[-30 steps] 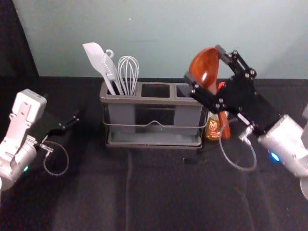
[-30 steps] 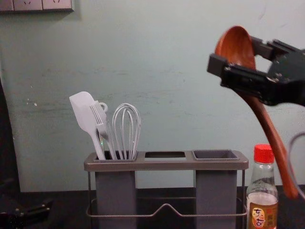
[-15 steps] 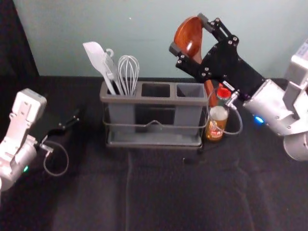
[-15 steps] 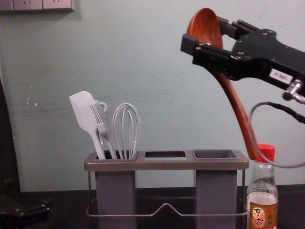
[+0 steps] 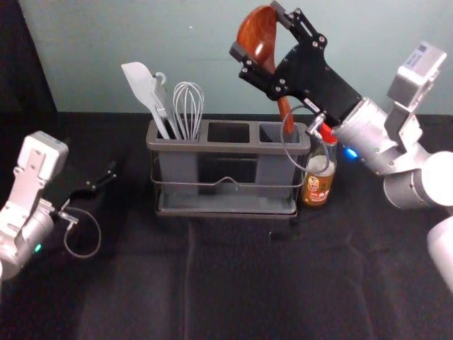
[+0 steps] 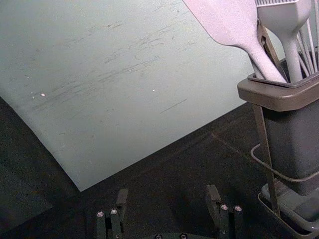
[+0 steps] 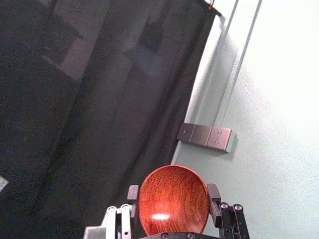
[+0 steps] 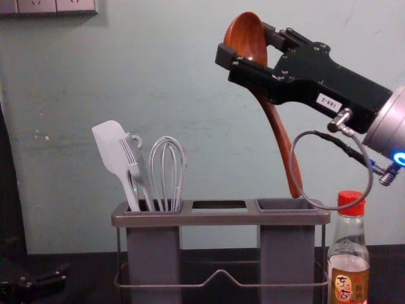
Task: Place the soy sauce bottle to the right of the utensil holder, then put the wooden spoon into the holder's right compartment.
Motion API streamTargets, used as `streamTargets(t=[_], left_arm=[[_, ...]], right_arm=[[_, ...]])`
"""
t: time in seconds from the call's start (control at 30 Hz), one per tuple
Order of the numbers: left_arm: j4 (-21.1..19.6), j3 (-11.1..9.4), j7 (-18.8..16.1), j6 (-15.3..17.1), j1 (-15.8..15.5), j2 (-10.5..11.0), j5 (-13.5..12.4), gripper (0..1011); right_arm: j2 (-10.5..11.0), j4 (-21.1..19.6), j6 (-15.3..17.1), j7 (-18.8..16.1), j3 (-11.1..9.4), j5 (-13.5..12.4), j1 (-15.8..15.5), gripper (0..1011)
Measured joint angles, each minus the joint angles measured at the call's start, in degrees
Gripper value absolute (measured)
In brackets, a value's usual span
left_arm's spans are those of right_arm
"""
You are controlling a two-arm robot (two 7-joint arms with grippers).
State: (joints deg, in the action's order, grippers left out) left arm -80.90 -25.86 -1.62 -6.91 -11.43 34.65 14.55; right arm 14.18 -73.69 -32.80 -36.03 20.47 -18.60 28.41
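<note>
Spoon [image 5: 260, 47] shifted left above holder's [image 5: 226, 147] right end, your right gripper [image 5: 258, 29] grasping it; left gripper [image 5: 110, 176] idle, released, bench's [image 5: 233, 283] left side; wall [image 5: 212, 64] behind.

the right end effector [image 5: 257, 30] has carried the wooden spoon [image 5: 265, 52] higher and away from the desk's [image 5: 233, 269] right edge. its handle end, earlier out past the soy sauce bottle [image 5: 316, 180] toward that edge, is now over the holder's right compartment [image 5: 272, 133]. the head view now shows more of the bottle.

Right hand [image 5: 259, 30] grips spoon [image 5: 261, 44] | bottle [image 5: 318, 180] just right of holder [image 5: 227, 149] | left hand [image 5: 108, 177] left of holder
</note>
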Motion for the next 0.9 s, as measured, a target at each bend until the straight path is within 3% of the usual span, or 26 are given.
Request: streamTargets(t=[0.37, 0.6, 0.9], left_arm=[[0.0, 0.0, 0.0, 0.0, 0.0, 0.0, 0.0, 1000], [0.0, 0.0, 0.0, 0.0, 0.0, 0.0, 0.0, 1000], [0.0, 0.0, 0.0, 0.0, 0.0, 0.0, 0.0, 1000]], right_arm=[[-3.75, 7.61, -7.38, -0.14, -0.85, -1.13, 2.06, 837], [-5.22, 10.64, -9.9, -0.21, -1.71, -1.71, 1.37, 837], [-6.45, 14.5, -12.98, -3.07, -2.22, -3.79, 0.41, 837]])
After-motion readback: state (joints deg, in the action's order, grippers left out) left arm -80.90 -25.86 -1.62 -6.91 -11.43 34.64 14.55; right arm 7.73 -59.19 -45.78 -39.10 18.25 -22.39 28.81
